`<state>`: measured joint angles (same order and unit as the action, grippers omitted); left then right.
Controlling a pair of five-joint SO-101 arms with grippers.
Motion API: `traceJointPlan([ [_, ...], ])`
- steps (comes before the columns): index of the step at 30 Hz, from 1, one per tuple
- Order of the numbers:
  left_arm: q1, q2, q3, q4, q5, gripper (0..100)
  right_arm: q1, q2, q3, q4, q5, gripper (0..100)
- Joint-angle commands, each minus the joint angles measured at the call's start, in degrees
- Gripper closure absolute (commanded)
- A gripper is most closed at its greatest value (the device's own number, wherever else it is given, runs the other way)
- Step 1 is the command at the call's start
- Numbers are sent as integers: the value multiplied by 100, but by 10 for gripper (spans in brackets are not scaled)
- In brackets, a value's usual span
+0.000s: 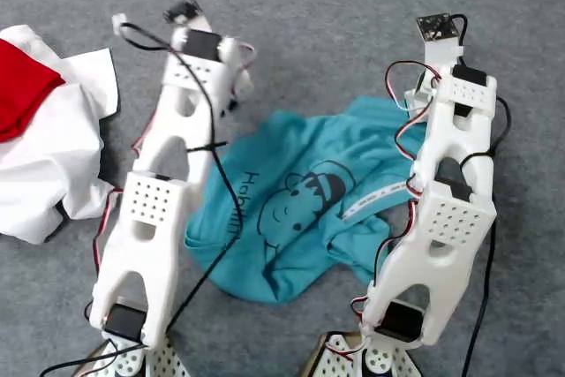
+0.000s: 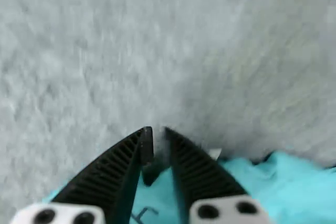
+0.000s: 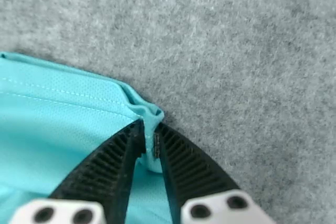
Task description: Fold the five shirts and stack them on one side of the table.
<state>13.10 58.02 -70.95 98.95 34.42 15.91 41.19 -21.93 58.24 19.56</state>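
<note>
A teal shirt [image 1: 300,200] with a cartoon print lies crumpled on the grey felt table [image 1: 335,33] between my two arms. My right gripper [image 3: 150,139] is shut on a folded corner of the teal shirt [image 3: 63,124], at the garment's far right edge [image 1: 413,99]. My left gripper [image 2: 156,136] hangs over bare felt just past the shirt's far left edge, its fingers almost together with nothing seen at the tips; teal cloth [image 2: 283,187] lies under its base. In the high view the left gripper [image 1: 240,86] is beyond the shirt's far left corner.
A heap of white shirts [image 1: 53,165] with a red one [image 1: 22,90] on top sits at the left side of the table. Bare felt stretches across the far half and the right edge. Cables run along both arms.
</note>
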Motion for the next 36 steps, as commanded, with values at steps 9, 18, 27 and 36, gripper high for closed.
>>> traceJointPlan([
  [9,932,-295,774,193,721,726,48,-4,-277,-97,158,995],
  [18,1073,-286,721,176,686,922,48,268,-681,114,158,995],
  [27,712,-286,-44,176,774,981,57,532,-1103,360,141,995],
  [36,-589,-286,-1266,-62,923,981,48,541,-1095,360,158,995],
])
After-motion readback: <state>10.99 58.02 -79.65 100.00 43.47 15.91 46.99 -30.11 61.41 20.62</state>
